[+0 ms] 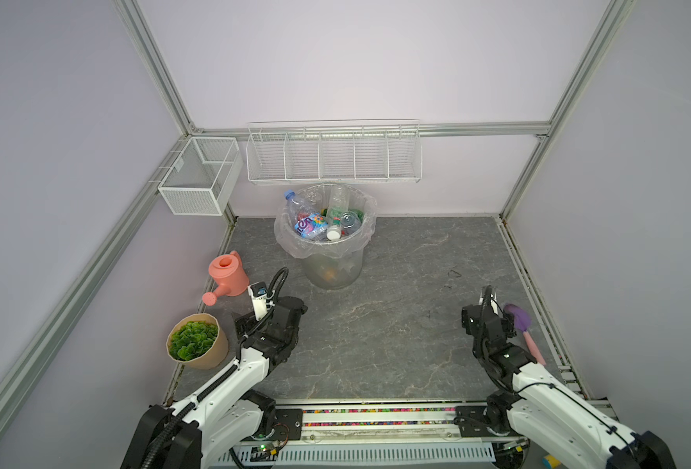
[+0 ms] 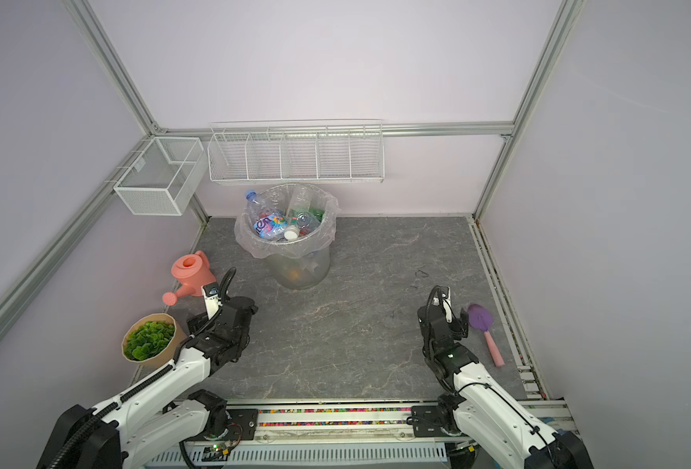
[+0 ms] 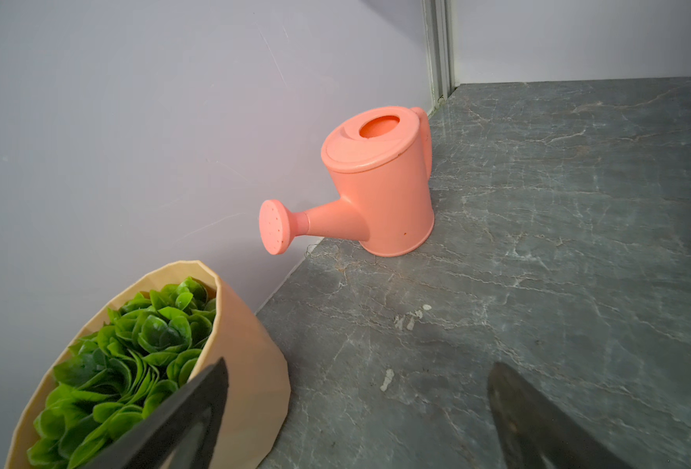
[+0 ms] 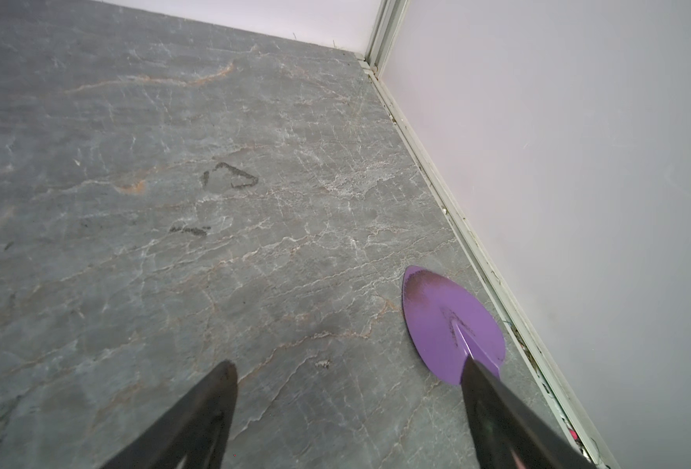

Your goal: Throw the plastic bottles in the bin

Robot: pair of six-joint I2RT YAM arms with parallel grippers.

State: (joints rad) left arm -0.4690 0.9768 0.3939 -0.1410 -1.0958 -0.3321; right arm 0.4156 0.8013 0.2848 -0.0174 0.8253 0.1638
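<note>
Lying piled inside the bin (image 1: 331, 272) by the back wall, the plastic bottles (image 1: 315, 225) are showing in both top views.
Left wrist view: the left gripper (image 3: 360, 367) is hanging wide apart and empty near the plant pot (image 3: 250, 365) and watering can (image 3: 384, 191). Right wrist view: the right gripper (image 4: 348, 367) is hovering spread and empty beside the purple trowel (image 4: 449, 320).

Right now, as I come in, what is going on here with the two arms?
The plastic bottles lie piled in the bin at the back; I see none on the tabletop. The left end effector is open and empty near the plant pot and watering can; the right end effector is open and empty beside the purple trowel.
</note>
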